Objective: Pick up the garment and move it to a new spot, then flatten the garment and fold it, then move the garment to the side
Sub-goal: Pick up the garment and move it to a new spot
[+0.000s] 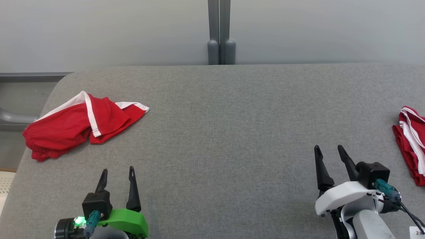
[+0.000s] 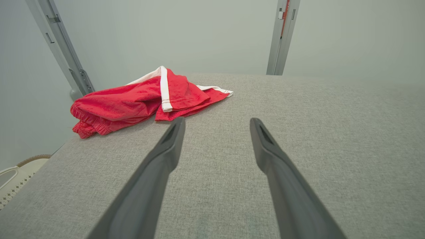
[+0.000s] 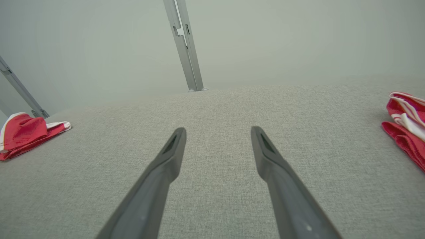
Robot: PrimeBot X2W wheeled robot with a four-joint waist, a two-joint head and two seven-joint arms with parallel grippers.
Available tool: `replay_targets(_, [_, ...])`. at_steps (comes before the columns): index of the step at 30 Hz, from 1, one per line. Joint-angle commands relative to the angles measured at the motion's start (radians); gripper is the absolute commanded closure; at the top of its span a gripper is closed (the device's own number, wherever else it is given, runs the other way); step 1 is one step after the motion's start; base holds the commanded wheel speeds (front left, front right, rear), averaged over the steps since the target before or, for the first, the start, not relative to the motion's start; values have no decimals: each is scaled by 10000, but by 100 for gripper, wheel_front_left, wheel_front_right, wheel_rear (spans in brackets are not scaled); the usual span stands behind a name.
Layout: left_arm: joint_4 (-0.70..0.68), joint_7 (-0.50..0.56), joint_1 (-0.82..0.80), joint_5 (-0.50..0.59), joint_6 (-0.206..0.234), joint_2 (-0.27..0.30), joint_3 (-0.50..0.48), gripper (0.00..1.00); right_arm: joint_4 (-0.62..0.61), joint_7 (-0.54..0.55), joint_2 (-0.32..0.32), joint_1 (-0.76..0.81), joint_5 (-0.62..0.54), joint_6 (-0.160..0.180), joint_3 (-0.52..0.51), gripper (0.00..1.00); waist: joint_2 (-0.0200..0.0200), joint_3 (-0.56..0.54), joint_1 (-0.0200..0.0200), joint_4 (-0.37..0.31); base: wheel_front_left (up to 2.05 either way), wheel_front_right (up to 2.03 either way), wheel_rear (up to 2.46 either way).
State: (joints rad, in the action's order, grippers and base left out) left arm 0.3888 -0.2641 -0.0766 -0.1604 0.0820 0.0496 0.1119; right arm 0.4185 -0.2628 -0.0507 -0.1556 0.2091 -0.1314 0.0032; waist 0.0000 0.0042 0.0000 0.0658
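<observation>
red garment (image 1: 76, 127) crumpled; left wrist view shows perhaps its waistband (image 2: 87, 122).

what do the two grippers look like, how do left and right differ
Both have two long, black, tapering fingers and a black block with a teal plug. The left gripper has a bright green shell with a glowing green light; the right gripper has a white shell, with black cables trailing from its plug.
</observation>
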Motion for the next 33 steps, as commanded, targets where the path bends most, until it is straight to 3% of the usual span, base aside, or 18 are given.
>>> replay_targets(1, [10,2,66,128,-21,25,-16,0,-107,-24,-8,111,-185,15,55,0,0,3,0,144,0,0,0])
replay_targets(7, [-1,2,14,91,27,30,-57,0,-241,-24,-4,219,-102,15,191,0,0,77,0,972,0,0,0])
replay_targets(25, [31,1,167,-143,208,23,-396,0,-343,-24,-15,-56,-20,15,435,0,0,356,0,4555,0,0,0])
replay_targets(33, [-298,1,418,-497,513,20,-772,0,-50,-24,-27,-653,-63,15,1034,0,0,705,0,4798,0,0,0])
